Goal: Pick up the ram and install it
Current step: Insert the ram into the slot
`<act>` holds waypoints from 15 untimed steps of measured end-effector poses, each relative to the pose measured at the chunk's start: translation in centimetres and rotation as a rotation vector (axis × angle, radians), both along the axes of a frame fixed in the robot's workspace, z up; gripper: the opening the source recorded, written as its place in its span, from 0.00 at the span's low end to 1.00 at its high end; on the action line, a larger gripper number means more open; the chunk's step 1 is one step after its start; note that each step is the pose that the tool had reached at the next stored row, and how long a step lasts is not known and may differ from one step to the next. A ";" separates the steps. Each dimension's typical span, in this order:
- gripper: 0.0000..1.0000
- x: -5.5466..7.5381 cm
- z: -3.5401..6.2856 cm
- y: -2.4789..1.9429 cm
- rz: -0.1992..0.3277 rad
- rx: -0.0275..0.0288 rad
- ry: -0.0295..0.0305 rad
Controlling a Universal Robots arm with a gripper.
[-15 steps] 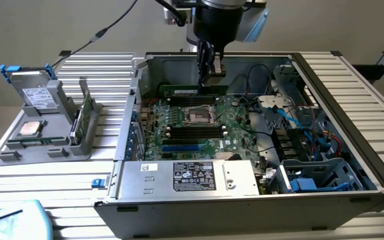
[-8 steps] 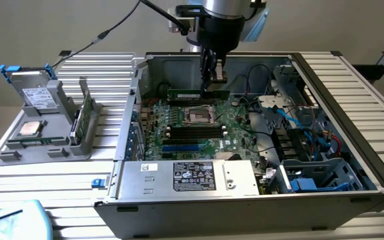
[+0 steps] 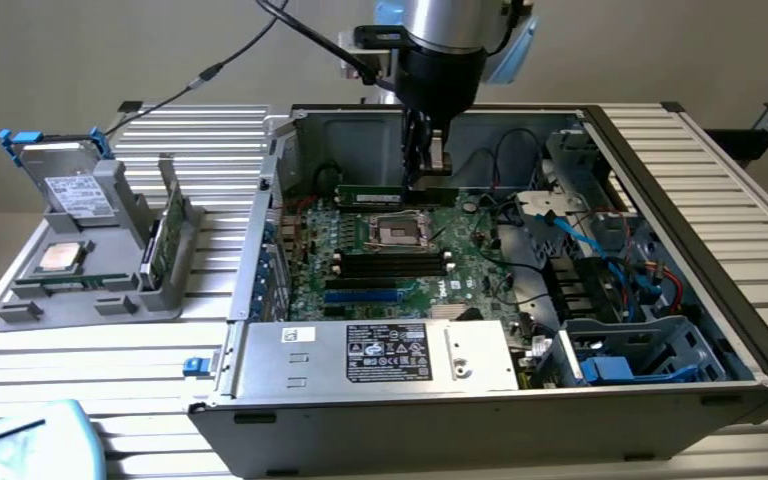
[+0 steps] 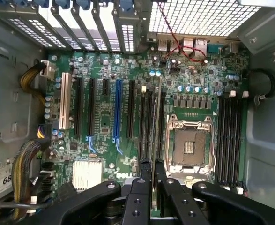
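Observation:
The ram (image 3: 395, 194), a long dark-green stick, hangs level inside the open computer case (image 3: 704, 200), just above the motherboard (image 3: 478, 270). My gripper (image 3: 424, 178) comes straight down from above and is shut on the stick's top edge. In the wrist view the ram (image 4: 156, 117) is seen edge-on as a thin line between my fingertips (image 4: 145, 174). It runs along the black memory slots (image 4: 149, 126) beside the processor socket (image 4: 189, 145). Whether it touches a slot cannot be told.
A grey rack (image 3: 84, 285) on the exterior view's left holds a silver processor chip (image 3: 60, 258), an upright green board (image 3: 168, 230) and a drive (image 3: 77, 185). A power supply (image 3: 384, 355) spans the case front. Cables and a blue drive cage (image 3: 624, 350) crowd the right side.

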State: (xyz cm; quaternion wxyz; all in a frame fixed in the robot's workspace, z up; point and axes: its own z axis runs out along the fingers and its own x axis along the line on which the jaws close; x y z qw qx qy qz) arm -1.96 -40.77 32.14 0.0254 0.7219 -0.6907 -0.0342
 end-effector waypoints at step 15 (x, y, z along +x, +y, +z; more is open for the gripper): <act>0.14 0.0 -1.49 2.15 -0.001 -0.0749 0.0001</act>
